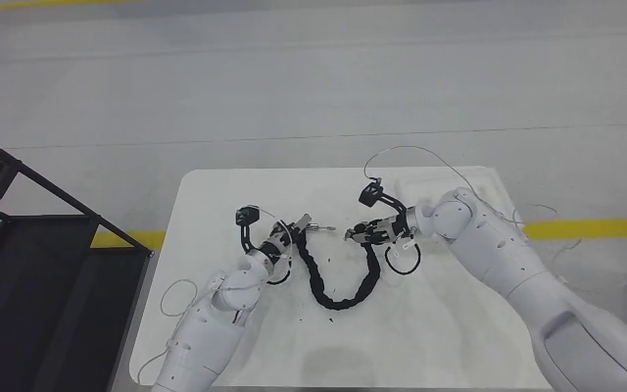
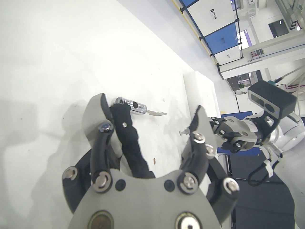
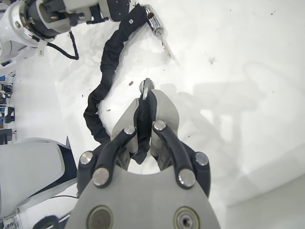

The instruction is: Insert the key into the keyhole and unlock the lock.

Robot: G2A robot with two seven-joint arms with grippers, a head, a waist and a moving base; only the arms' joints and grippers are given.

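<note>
A chain lock in a black fabric sleeve (image 1: 333, 284) lies curved on the white table (image 1: 441, 323). Its chrome lock cylinder (image 2: 129, 105) has a key (image 2: 156, 113) sticking out of its end, seen too as the key (image 3: 168, 49) beyond the cylinder (image 3: 155, 22). My left gripper (image 2: 150, 110) is open, with the sleeve's cylinder end lying against one finger (image 2: 103, 107). My right gripper (image 3: 146, 96) is shut on the chain's other end, whose metal pin (image 3: 145, 87) pokes out past the fingertips. The two grippers face each other a short way apart, left (image 1: 294, 231) and right (image 1: 355, 233).
A black frame rack (image 1: 39, 284) stands off the table's left side. Small dark specks (image 3: 130, 83) dot the tabletop. The table's far edge (image 1: 333, 171) runs close behind both grippers. Open tabletop lies toward the near right (image 1: 460, 353).
</note>
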